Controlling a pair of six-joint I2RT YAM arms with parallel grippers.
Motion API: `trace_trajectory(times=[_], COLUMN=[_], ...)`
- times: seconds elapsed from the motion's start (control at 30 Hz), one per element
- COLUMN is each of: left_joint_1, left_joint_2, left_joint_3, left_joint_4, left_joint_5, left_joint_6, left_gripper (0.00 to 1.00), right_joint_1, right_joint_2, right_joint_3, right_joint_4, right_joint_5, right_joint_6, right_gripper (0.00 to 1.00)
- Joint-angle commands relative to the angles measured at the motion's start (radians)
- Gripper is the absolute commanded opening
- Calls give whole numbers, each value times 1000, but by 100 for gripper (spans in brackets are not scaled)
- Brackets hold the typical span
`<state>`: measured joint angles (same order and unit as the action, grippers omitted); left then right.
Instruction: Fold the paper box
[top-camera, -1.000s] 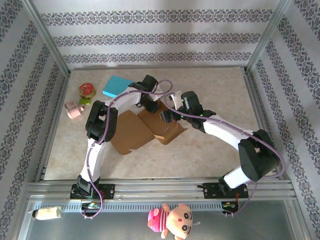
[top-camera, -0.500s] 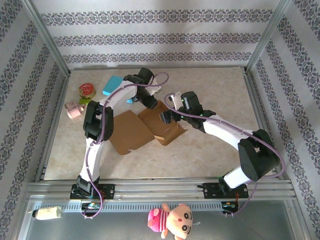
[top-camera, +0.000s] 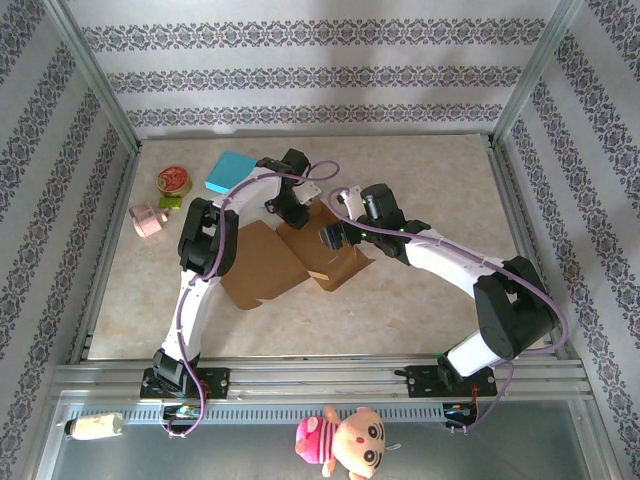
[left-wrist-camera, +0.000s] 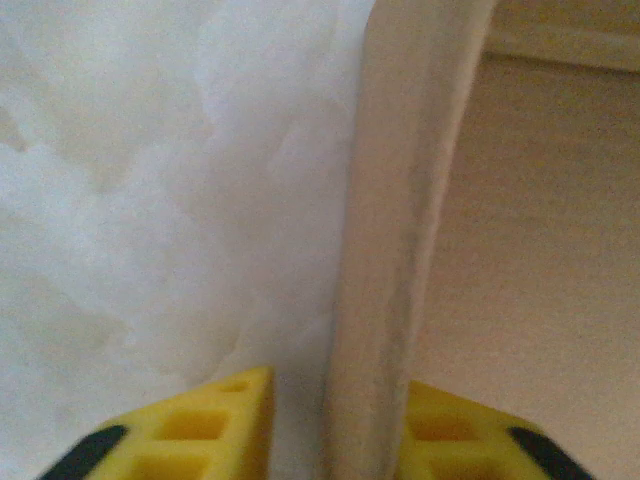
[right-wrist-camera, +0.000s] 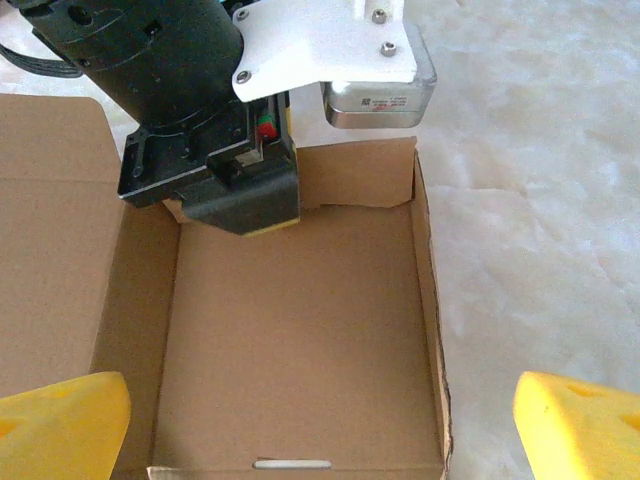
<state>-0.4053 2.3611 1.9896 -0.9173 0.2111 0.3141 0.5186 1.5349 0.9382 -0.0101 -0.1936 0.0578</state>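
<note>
Box: your brown cardboard box (top-camera: 262, 262) lies mid-table between the two arms. It is half formed, with a shallow tray (right-wrist-camera: 300, 330) whose walls stand up and a flat panel spread toward the left arm.
Left claw: the left claw (left-wrist-camera: 335, 430) is narrow and straddles the tray's back wall (left-wrist-camera: 380, 250). One yellow finger is against the card and a sliver of gap shows at the other. You cannot tell whether it truly bites.
Right claw: the right claw (right-wrist-camera: 320, 420) is wide, holds nothing and hangs over the tray's near end.
Risk, slip: if the pinch is only partial, the wall can slide out as you pull and spring flat.
Risk, crease: the left claw (right-wrist-camera: 245, 190) holds the wall off-centre, toward the left corner, so a hard fold could buckle or tear the card there.
Risk, drag: nothing pins the tray, so pulling the wall may skid the whole box across the pale marbled table (top-camera: 420, 180).
Risk, clash: the two wrists sit close over the same end (top-camera: 288, 212) (top-camera: 332, 232), so a swing by either could strike the other.
Hidden: the arms cover the tray's far corners from above.
Cut off: the near wall and its pale slot (right-wrist-camera: 290, 463) run off the right wrist view.
Blurred: the left wrist view is too close and soft to show the folds.
</note>
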Motion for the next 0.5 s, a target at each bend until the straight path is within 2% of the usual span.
trace_trajectory(times=[0.0, 0.23, 0.33, 0.47], left_joint_1=[1, -34, -61, -73], left_joint_2=[7, 11, 25, 31], left_joint_3=[37, 7, -10, -34], left_joint_4=[-48, -8, 9, 35], left_joint_5=[-38, -161, -262, -298], left_joint_6=[14, 32, 55, 63], left_gripper=[19, 8, 6, 6], right_joint_1=[-11, -11, -11, -11], right_joint_2=[9, 27, 66, 132], right_joint_3=[18, 13, 28, 57], right_joint_4=[1, -7, -19, -31], right_joint_5=[-21, 23, 99, 151], right_joint_6=[18, 8, -9, -58], right_gripper=[98, 98, 98, 98])
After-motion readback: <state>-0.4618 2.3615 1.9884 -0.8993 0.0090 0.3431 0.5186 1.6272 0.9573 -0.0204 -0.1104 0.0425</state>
